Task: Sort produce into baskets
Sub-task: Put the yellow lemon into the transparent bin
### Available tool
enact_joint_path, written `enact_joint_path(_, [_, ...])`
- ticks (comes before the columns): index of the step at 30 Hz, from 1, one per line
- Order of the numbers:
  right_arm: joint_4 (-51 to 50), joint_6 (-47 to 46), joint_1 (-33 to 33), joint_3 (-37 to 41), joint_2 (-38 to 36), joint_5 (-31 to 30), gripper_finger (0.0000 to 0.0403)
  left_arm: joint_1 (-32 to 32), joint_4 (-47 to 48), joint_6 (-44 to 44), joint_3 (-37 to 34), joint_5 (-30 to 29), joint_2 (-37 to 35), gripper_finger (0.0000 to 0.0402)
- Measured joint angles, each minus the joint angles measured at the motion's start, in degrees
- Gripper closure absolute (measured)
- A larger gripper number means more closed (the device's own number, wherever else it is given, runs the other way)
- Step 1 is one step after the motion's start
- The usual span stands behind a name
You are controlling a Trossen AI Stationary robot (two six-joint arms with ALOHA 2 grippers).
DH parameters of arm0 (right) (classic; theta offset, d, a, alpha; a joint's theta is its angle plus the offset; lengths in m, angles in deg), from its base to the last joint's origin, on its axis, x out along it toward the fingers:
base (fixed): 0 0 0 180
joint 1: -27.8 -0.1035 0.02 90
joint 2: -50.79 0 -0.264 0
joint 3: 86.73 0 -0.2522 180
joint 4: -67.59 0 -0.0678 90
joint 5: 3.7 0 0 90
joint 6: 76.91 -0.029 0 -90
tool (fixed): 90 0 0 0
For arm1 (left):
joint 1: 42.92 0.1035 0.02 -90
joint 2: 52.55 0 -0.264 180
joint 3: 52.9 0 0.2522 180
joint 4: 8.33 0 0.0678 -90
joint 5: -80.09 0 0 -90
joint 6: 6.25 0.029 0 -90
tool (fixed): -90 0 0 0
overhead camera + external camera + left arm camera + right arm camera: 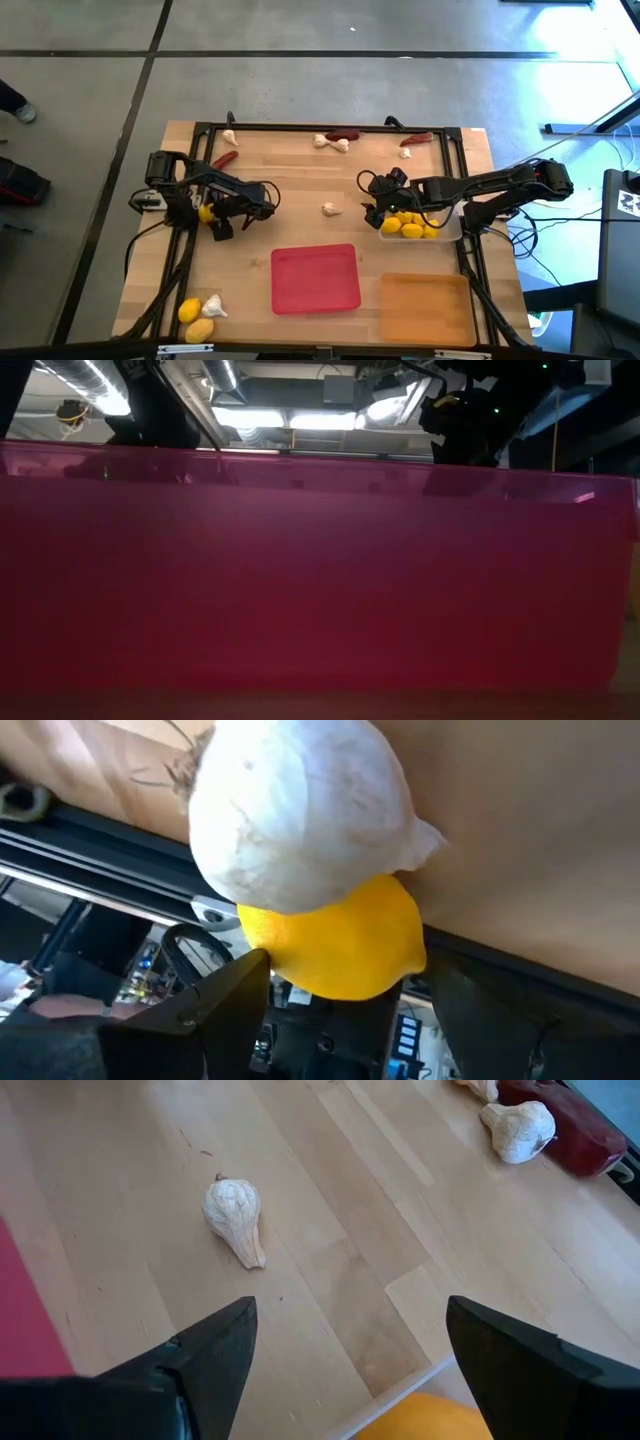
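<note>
My left gripper (232,222) stands low at the table's left side beside the frame rail. In its wrist view a yellow lemon (340,945) fills the gap between its spread fingers, and a white garlic bulb (300,810) partly covers the lemon. My right gripper (375,205) hangs open over bare wood at the left end of the clear basket (455,232), which holds several lemons (410,228). A lone garlic bulb (235,1215) lies on the wood ahead of it. The red basket (315,278) and the orange basket (425,305) sit near the front edge. My left gripper has one finger (225,995) on each side of the lemon's ends (270,955). I cannot tell whether either finger touches the lemon.
Chilies (345,133) and garlic bulbs (330,143) lie along the far edge, and a chili (225,158) and a garlic bulb (229,137) at the far left. A lemon, what looks like a potato and a garlic bulb (213,305) rest at the near left corner. The red basket's wall (320,580) fills the low view.
</note>
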Motion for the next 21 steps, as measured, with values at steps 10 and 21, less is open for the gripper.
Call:
enact_joint_path(10, [0.1, 0.0, 0.0, 0.0, 0.0, 0.0, 0.0084, -3.5, 1.7, -5.0, 3.4, 1.5, -5.1, 0.0139])
enact_joint_path(21, [0.1, 0.0, 0.0, 0.0, 0.0, 0.0, 0.0084, -2.6, 5.1, -16.5, 5.2, -1.3, -8.3, 0.0139])
